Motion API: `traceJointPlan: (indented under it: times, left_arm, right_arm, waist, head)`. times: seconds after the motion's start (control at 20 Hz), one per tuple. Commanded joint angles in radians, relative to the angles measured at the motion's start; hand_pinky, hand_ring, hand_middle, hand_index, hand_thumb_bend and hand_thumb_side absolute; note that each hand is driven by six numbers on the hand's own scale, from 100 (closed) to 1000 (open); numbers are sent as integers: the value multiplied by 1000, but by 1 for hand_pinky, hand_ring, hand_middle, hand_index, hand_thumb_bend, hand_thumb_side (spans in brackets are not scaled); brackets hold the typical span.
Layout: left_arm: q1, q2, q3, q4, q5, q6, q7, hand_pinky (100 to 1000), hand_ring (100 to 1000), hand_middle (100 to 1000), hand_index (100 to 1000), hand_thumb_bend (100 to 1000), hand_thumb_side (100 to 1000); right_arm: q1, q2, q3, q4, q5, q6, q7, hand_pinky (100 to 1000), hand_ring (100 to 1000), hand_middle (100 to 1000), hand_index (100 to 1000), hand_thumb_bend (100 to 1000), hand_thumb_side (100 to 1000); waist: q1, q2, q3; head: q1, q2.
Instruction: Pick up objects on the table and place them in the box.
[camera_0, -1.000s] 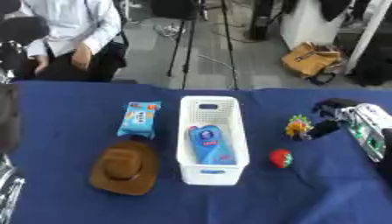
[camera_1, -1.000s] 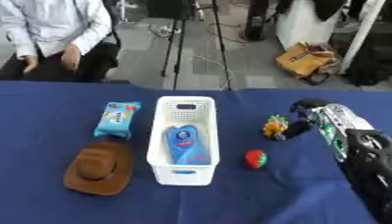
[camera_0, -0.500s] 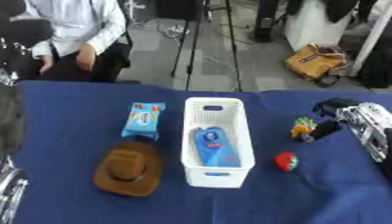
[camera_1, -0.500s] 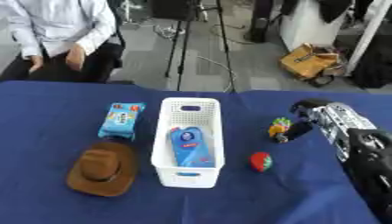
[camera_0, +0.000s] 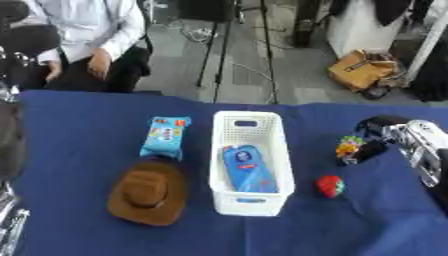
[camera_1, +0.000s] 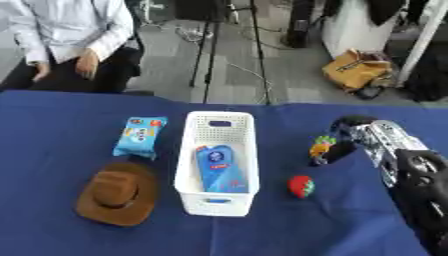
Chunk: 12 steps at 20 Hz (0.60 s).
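A white slotted box (camera_0: 249, 131) stands mid-table with a blue packet (camera_0: 247, 167) lying inside it. To its left lie a light blue snack pack (camera_0: 166, 136) and a brown hat (camera_0: 149, 192). Right of the box are a small red strawberry-like thing (camera_1: 301, 186) and a small multicoloured toy (camera_1: 322, 146). My right hand (camera_1: 378, 137) comes in from the right edge and sits against the toy's right side, low over the cloth. A silver bit of my left hand (camera_0: 9, 225) shows at the lower left corner.
A blue cloth (camera_0: 79, 115) covers the table. Beyond the far edge a person sits on a chair at the upper left, with tripod legs (camera_0: 219, 55) and a tan bag (camera_0: 367, 72) on the floor behind.
The whole picture has shifted slightly, so the head has moved. My right hand stays beside the multicoloured toy; nothing on the cloth has shifted.
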Motion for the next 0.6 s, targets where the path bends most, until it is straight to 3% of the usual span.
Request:
traceJointPlan:
  times: [0.05, 0.45, 0.6]
  left_arm:
    - [-16, 15, 2, -14, 0, -3, -1, 830, 774, 797, 805, 100, 819]
    - [-17, 15, 3, -14, 0, -3, -1, 830, 774, 798, 804, 100, 819]
    - [-17, 14, 2, -14, 0, -2, -2, 830, 775, 797, 804, 100, 819]
  right_arm:
    - [-22, -13, -9, -2, 8, 3, -6, 969, 991, 807, 933, 750, 576]
    - [-22, -9, -11, 3, 11, 9, -16, 965, 986, 783, 916, 728, 571]
    - [-21, -6, -11, 2, 9, 10, -24, 958, 973, 711, 892, 684, 542]
  waist:
    - [1, -17, 1]
    - [1, -14, -2]
    - [2, -13, -1]
  head:
    - [-3, -13]
    - [-4, -11]
    - [-6, -12]
